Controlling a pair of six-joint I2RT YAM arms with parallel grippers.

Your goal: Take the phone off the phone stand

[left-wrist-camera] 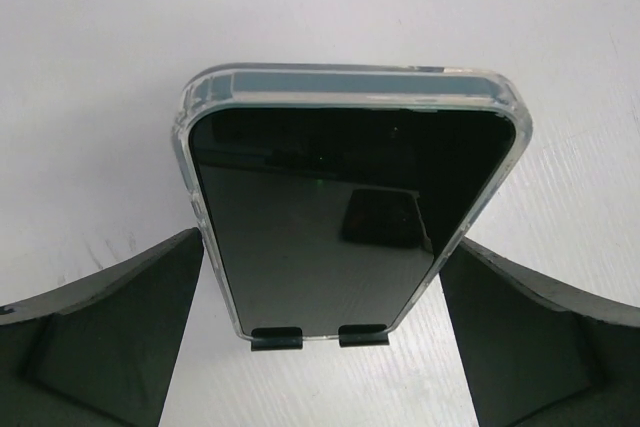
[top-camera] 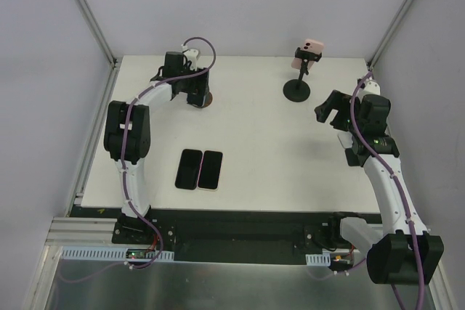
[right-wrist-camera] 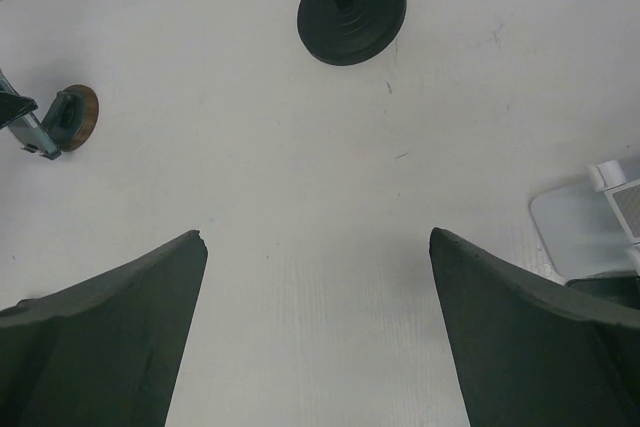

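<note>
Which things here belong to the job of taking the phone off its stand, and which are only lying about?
Job (likely, since an arm is on it): left gripper, open around the clear-cased phone; its brown-based stand.

Lying about: two dark phones flat on the table; pink phone on the black stand; right gripper, open.
</note>
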